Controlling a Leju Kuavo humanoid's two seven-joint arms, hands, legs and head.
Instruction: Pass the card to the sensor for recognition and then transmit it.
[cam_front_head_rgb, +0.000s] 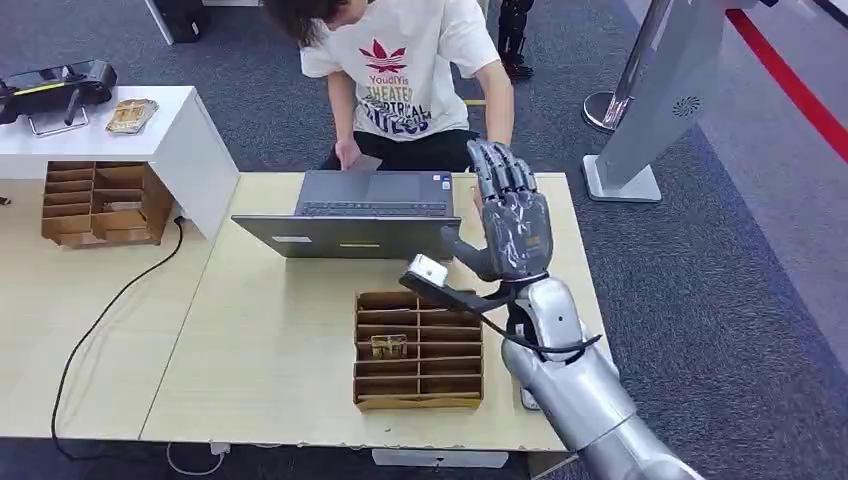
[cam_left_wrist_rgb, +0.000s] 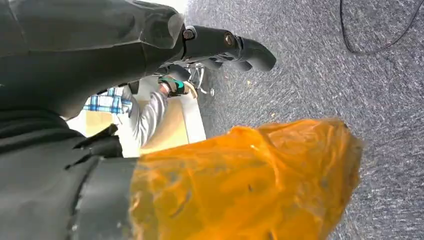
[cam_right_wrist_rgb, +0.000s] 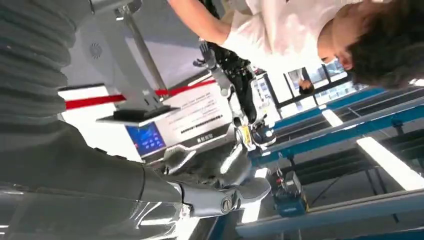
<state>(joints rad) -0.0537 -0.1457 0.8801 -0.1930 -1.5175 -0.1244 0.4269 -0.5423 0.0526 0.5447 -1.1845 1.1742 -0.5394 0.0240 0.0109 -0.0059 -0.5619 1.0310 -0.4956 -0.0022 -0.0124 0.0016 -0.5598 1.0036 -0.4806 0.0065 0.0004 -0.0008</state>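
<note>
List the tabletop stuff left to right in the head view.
Left organizer → laptop → middle organizer → right hand, raised over the table's right side.

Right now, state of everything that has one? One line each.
right hand: raised over the table's far right, fingers spread, holding nothing
left hand: hanging over the carpet, fingers open, nothing in them
laptop: open, screen facing the person
near divider box: on the table, one small item in a slot
far divider box: upright, partly under the white shelf
card: can't spot one
</note>
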